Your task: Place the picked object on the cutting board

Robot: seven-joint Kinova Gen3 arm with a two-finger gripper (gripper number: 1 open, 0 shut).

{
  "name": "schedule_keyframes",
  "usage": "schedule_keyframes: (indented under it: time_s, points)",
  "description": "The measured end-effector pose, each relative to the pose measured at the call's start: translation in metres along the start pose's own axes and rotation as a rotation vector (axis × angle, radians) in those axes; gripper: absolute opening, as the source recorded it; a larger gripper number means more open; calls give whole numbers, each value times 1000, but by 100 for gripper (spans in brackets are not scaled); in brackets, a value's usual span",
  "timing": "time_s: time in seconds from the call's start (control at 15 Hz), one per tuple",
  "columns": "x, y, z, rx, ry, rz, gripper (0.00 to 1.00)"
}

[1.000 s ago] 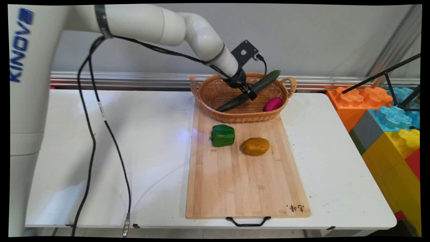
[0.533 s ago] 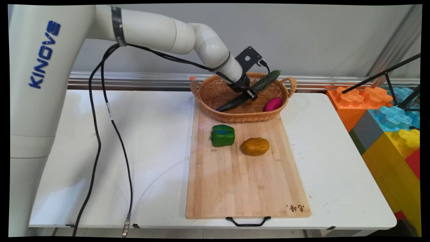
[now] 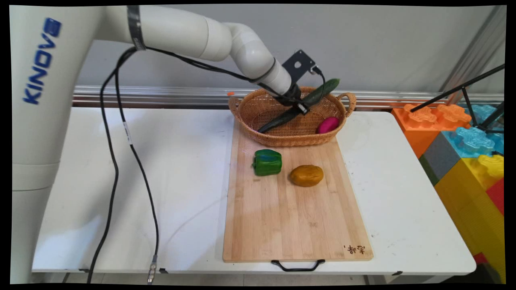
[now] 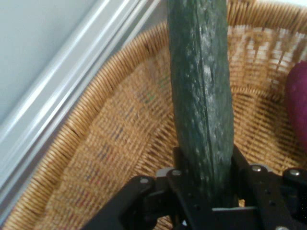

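You've got the gripper [image 3: 301, 108] clamped round a long dark-green cucumber [image 3: 300, 106] approx mid-length, fingers pinching it on both sides; see it also in hand view [image 4: 201, 105]. Cucumber's tilted w/ its lower end down inside the wicker basket [image 3: 242, 117] and upper end poking above the far rim. A magenta veg [image 3: 327, 125] sits in the basket's right side, apart from the gripper. Basket stands on the far end of the wooden cutting board [image 3: 294, 217]. Green pepper [image 3: 267, 162] and brown potato [image 3: 306, 175] lie on the board, nr the basket.

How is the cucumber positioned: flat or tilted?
Tilted. The cucumber slants in the end effector, lower end inside the basket, upper end above its rim.
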Motion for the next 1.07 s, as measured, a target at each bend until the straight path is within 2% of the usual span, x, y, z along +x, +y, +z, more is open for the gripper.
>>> schedule_keyframes:
  time_s: [0.33,0.6,0.8,1.07]
  points:
    - [34,2,-71,8,102,9,0]
    - [57,14,-123,-24,171,37,0]
    - [68,37,-164,-104,198,72,0]
    - [68,73,-203,-223,194,125,0]
